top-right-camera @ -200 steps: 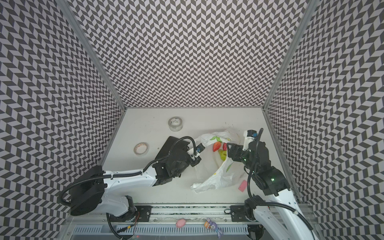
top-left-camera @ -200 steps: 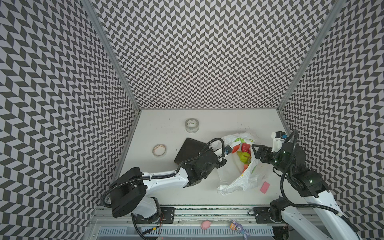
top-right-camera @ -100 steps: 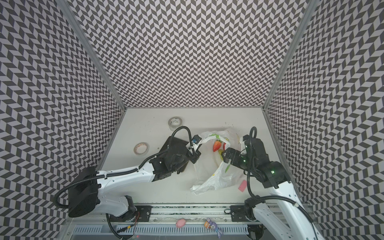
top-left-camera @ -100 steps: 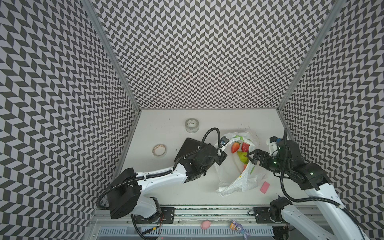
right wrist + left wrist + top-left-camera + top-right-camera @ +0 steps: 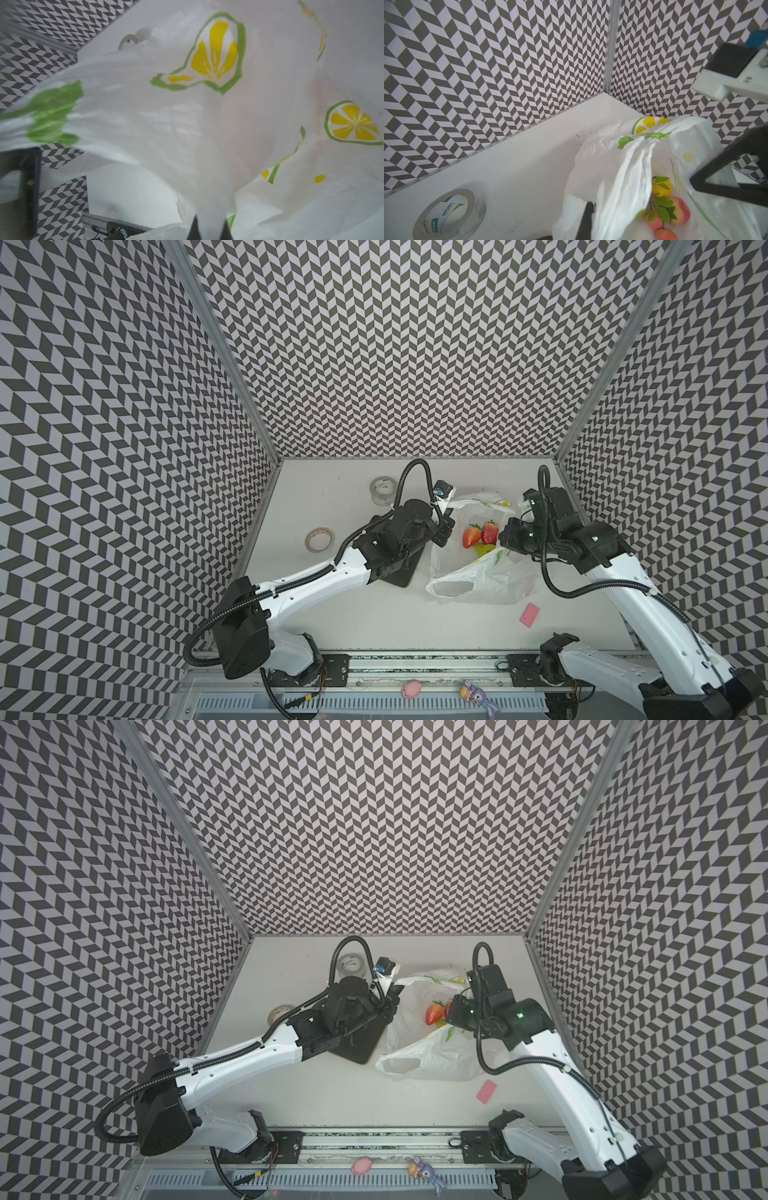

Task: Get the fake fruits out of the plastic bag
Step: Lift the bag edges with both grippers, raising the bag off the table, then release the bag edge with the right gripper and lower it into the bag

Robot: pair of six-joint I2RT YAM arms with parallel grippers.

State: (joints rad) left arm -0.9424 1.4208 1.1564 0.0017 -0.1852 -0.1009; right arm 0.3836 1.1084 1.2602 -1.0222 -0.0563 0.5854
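L gripper (image 5: pixel 443 531) is clenched on one rim of the plastic bag (image 5: pixel 486 578), prob. to stretch the mouth wide. Fake fruits (image 5: pixel 480 534) (glossy strawberries, a lemon, peachy ones) lie inside the bag, betw. the two grippers. R gripper (image 5: pixel 209 229) is pinched on the opposite film, likely spreading it.

The plastic bag (image 5: pixel 486 585) lies on the table (image 5: pixel 395 626), right of centre, with the fake fruits (image 5: pixel 478 536) inside its rear part. A flat pad (image 5: pixel 401 576) lies just left of the bag. One tape roll (image 5: pixel 383 490) sits behind the pad, a second roll (image 5: pixel 319 539) to its left. A small block (image 5: pixel 530 615) lies near the bag's front right.
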